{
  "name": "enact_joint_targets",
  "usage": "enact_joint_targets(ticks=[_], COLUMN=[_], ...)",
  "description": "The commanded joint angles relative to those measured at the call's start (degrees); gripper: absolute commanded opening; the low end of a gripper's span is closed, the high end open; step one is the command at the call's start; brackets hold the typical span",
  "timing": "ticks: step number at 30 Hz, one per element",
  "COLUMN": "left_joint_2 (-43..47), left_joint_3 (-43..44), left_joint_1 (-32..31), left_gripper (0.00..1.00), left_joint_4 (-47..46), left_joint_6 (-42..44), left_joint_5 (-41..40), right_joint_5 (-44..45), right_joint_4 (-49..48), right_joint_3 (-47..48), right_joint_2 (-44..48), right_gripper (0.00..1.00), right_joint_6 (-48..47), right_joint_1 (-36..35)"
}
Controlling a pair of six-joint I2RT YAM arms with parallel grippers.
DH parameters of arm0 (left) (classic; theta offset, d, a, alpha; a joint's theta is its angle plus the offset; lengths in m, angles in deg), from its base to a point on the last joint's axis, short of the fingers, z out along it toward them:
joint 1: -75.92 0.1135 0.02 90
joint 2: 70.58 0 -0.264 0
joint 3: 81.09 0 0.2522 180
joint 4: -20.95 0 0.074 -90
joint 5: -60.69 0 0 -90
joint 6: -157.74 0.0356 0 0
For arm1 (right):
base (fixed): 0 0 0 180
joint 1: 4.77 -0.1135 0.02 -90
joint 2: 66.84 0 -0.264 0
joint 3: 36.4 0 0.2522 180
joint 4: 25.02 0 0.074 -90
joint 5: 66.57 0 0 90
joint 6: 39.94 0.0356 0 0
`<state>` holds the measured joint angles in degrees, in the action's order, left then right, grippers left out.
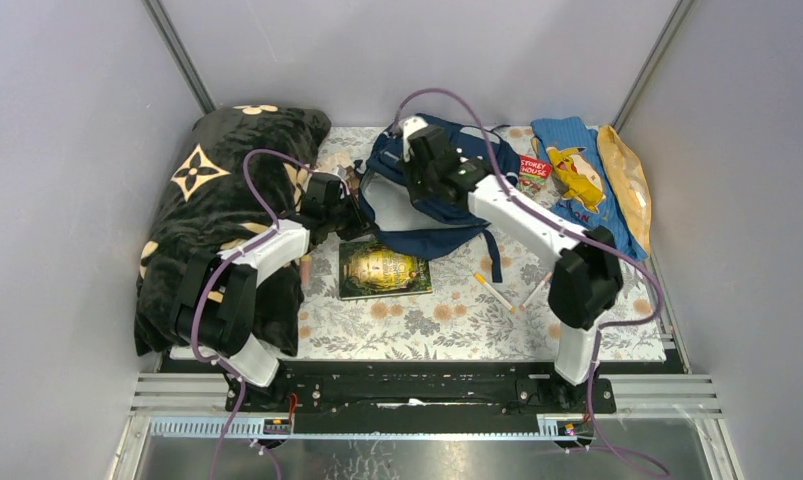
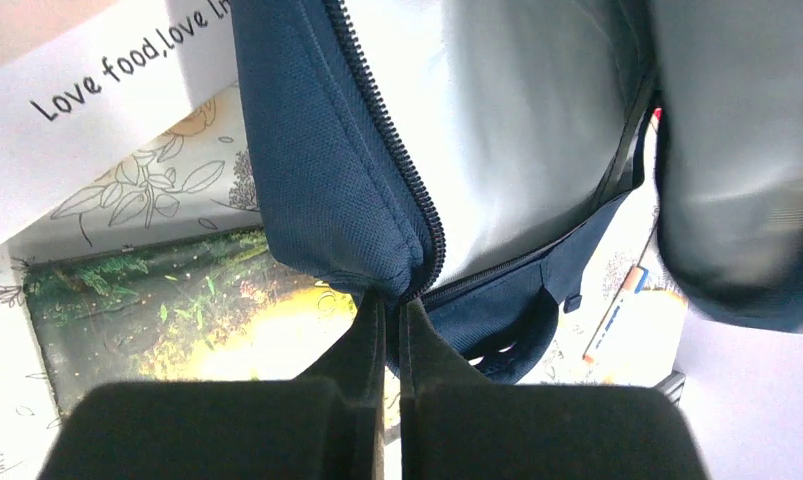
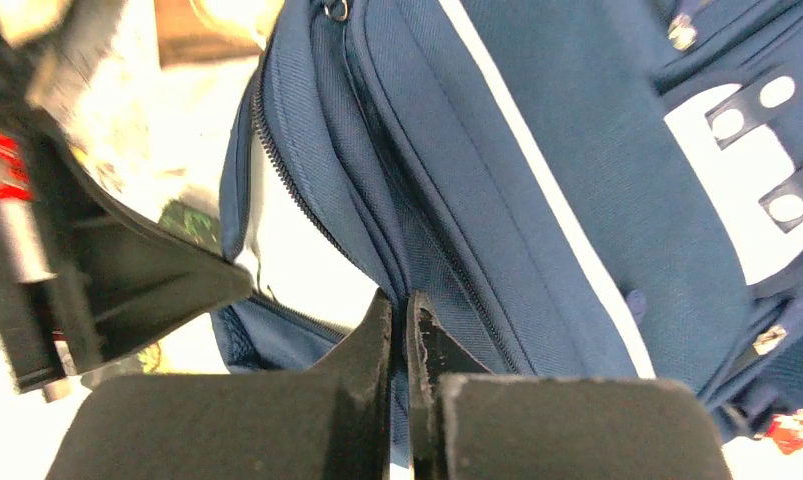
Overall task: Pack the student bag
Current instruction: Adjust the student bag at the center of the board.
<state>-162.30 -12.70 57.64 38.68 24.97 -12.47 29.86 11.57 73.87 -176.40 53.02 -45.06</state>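
Note:
The navy student bag [image 1: 432, 238] lies at the middle rear of the table with its main zip open and a pale lining showing. My left gripper [image 1: 358, 212] is shut on the near corner of the zipped rim; in the left wrist view the fingertips [image 2: 392, 305] pinch the navy fabric [image 2: 317, 150]. My right gripper [image 1: 414, 185] is shut on the opposite lip of the opening. In the right wrist view it [image 3: 399, 305] clamps a fold of the bag [image 3: 537, 180] beside the pale stripe. A left finger [image 3: 177, 280] shows there at the left.
A black flowered blanket [image 1: 227, 190] fills the left side. A green book [image 1: 382, 270] lies in front of the bag, two pens [image 1: 494, 290] to its right. A light-blue cartoon cloth [image 1: 577, 175], a yellow packet [image 1: 627, 185] and a small red booklet [image 1: 534, 168] sit at the back right. A white box [image 2: 97, 90] is by the bag.

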Motion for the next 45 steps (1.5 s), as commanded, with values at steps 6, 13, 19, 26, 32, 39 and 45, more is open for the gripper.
enact_joint_targets(ticks=[6,13,19,26,32,39,45], left_joint_2=[0.06,2.46,10.13,15.97,14.00,4.19,-1.97], left_joint_3=[-0.14,0.68,1.53,-1.25,-7.41,-1.26,1.88], left_joint_1=[0.05,0.00,0.73,3.39,3.00,-1.83,-2.43], left_gripper=[0.00,0.20,0.97,0.99,0.88,0.80,0.51], left_joint_4=[-1.77,1.79,12.17,22.66,17.35,11.29,10.91], left_joint_6=[0.58,1.60,3.96,3.12,-0.72,-1.48,-7.89], left_joint_5=[3.41,0.73,-10.09,-17.73,-17.84,-21.87,-28.04], right_joint_5=[-1.12,-2.35,-7.07,-3.34,-4.09,-7.53,-3.42], right_joint_4=[-0.89,2.30,6.05,-6.06,-17.97,-17.73,-13.40], right_joint_3=[4.88,5.42,4.40,-14.65,-45.06,-57.04,-54.42], right_joint_2=[10.17,6.00,0.95,20.87,38.03,42.82,43.73], right_gripper=[0.00,0.00,0.48,0.79,0.75,0.72,0.76], right_joint_6=[0.29,1.36,3.31,12.60,25.93,34.71,34.87], right_joint_1=[3.82,4.25,4.24,4.64,5.03,4.95,4.95])
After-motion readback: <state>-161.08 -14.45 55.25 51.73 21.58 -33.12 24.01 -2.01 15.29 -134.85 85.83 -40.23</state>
